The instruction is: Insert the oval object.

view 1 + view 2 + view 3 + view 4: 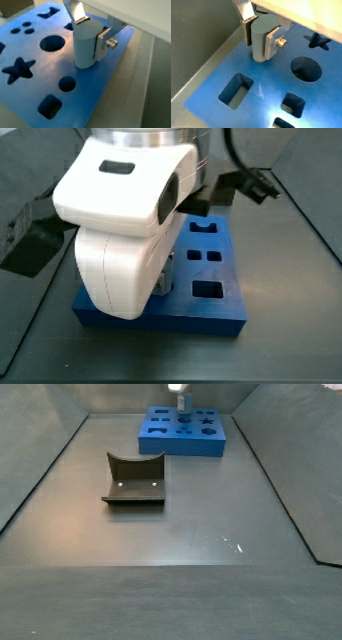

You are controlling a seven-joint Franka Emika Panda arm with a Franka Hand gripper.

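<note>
The oval object is a grey upright peg [85,50] with an oval top, also seen in a wrist view [261,47]. My gripper [92,34] is shut on it, with one silver finger [80,15] on each flat side. The peg's lower end meets the blue board [100,87] near its edge, and any hole under it is hidden. In a wrist view the gripper [260,35] holds the peg beside the board's [261,77] grey-floor side. In a side view the white arm hides the peg.
The board has cut-outs: a round hole [52,44], a star [19,69], a small round hole [67,84], and a rectangle [236,90]. The board [185,434] sits far back on the grey floor. The dark fixture [135,479] stands in front of it.
</note>
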